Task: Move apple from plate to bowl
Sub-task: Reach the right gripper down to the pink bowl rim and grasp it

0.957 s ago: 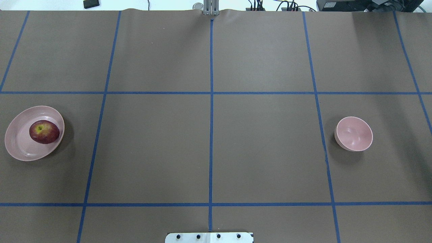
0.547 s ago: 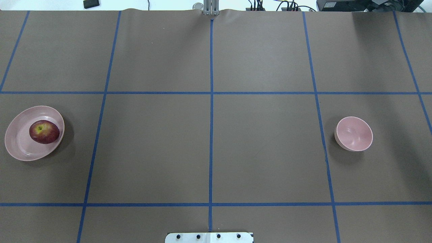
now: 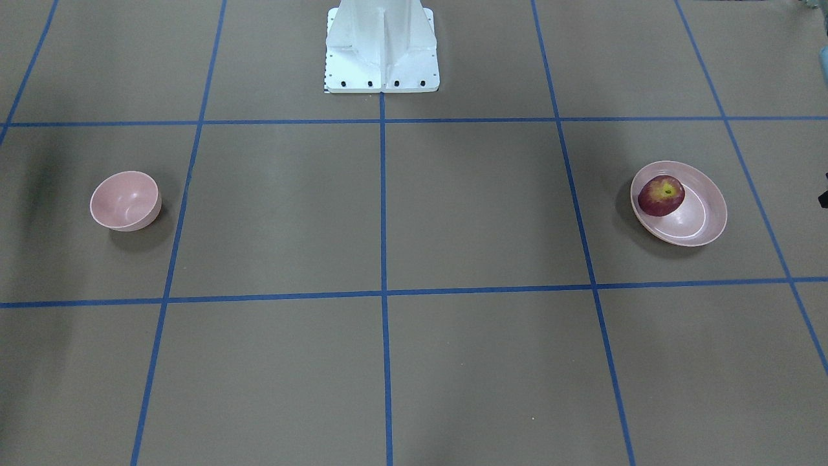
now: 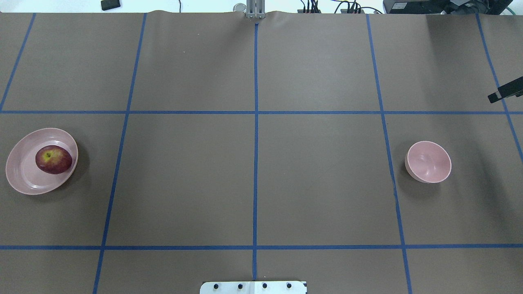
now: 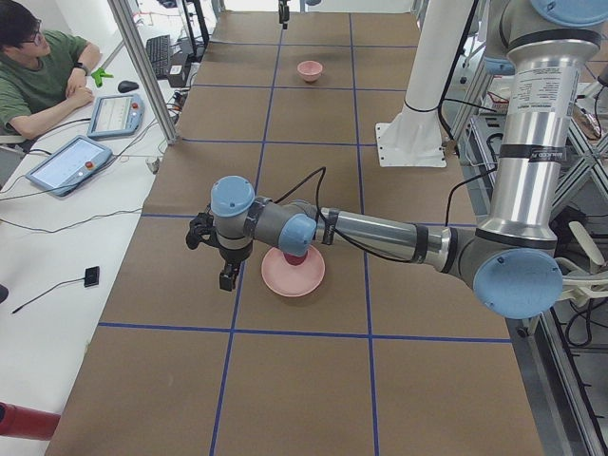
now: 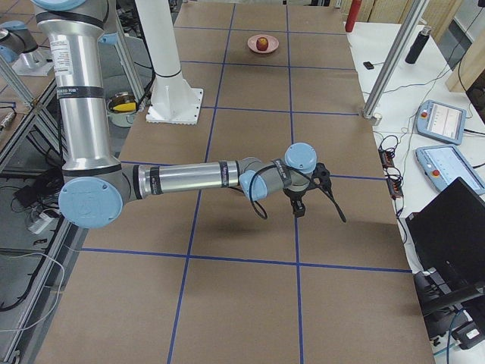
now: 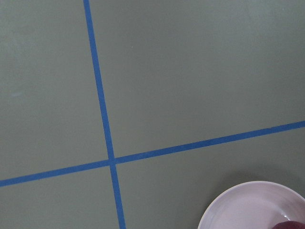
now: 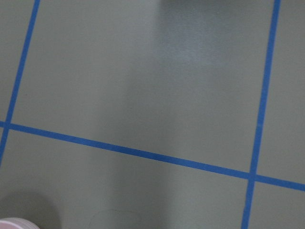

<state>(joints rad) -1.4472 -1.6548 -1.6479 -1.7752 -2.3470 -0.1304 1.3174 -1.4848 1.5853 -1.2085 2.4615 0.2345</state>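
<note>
The dark red apple [image 4: 53, 159] lies on the wide shallow pink plate [image 4: 22, 175] at the table's left. The small deep pink bowl [image 4: 429, 162] stands empty at the right. They also show in the front view: apple [image 3: 661, 195], plate [image 3: 705, 220], bowl [image 3: 125, 200]. In the left side view my left gripper [image 5: 226, 277] hangs beside the plate [image 5: 294, 280], on its outer side. In the right side view my right gripper [image 6: 298, 206] hovers low over the table. I cannot tell whether either is open. The left wrist view shows the plate's rim [image 7: 238, 205].
The white robot base [image 3: 381, 45] stands at the table's near edge. A dark part of the right arm [image 4: 504, 93] pokes in at the overhead view's right edge. An operator [image 5: 38, 66] sits with tablets beyond the far edge. Metal posts [image 6: 390, 61] stand there.
A dark part of the right arm has come into the overhead view at its right edge. The apple, plate and bowl have not moved.
</note>
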